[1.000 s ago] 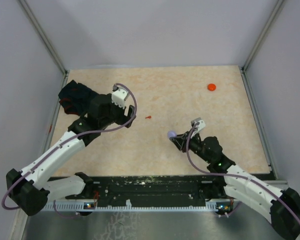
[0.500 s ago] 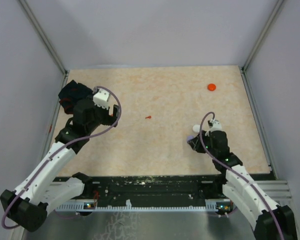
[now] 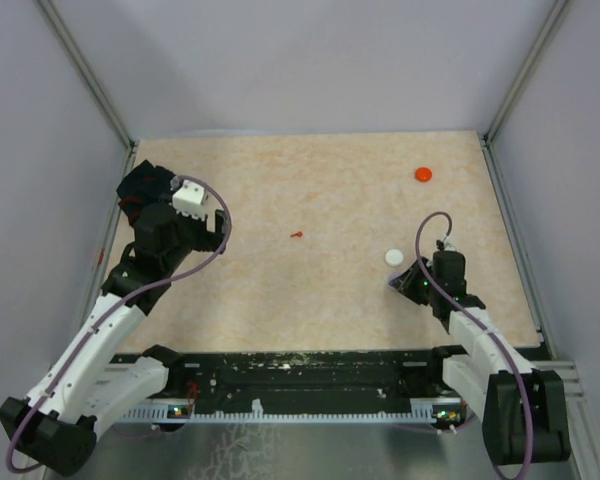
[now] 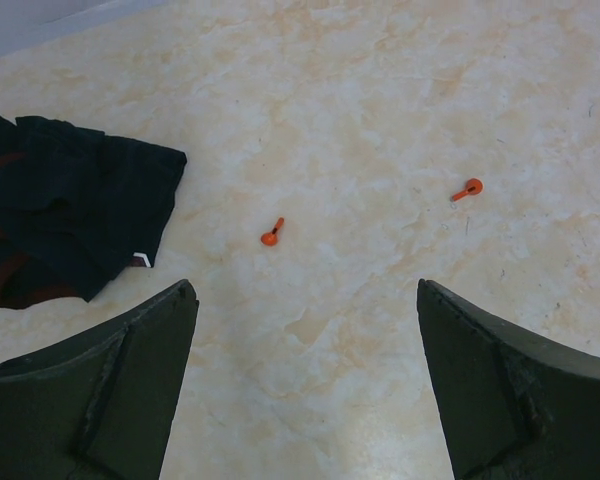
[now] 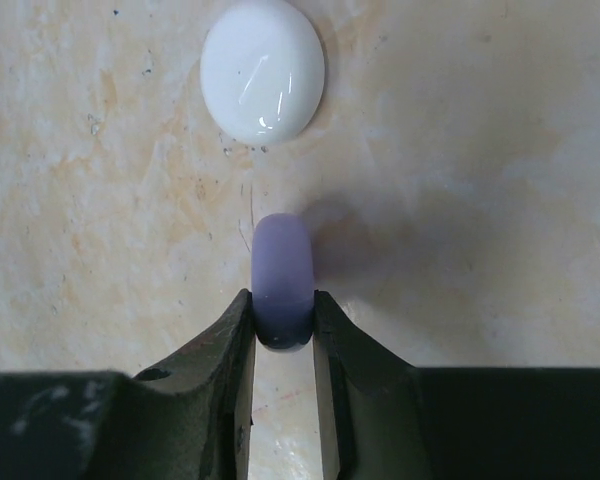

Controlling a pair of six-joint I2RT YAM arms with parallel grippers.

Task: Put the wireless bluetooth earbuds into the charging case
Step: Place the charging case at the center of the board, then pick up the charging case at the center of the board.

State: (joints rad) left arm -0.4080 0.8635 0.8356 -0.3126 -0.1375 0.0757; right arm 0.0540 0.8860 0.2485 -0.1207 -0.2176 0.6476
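Note:
Two tiny red stemmed earbuds lie on the table in the left wrist view, one (image 4: 271, 234) ahead of my left gripper (image 4: 305, 290) and one (image 4: 468, 189) further right. The top view shows only one of them (image 3: 296, 235). My left gripper (image 3: 215, 226) is open and empty, just right of the black cloth. My right gripper (image 5: 283, 300) is shut on a pale purple round disc (image 5: 282, 265), held on edge close over the table. It also shows in the top view (image 3: 393, 285). A white round disc (image 5: 263, 68) lies flat just beyond it.
A black cloth with red marks (image 3: 143, 190) lies at the far left, also in the left wrist view (image 4: 65, 215). A red round disc (image 3: 423, 174) sits at the far right. The white disc (image 3: 394, 257) lies beside my right gripper (image 3: 408, 284). Walls enclose the table.
My right arm has drawn back to the right with the purple disc, and the white disc now shows beside it. My left arm has swung back left toward the cloth.

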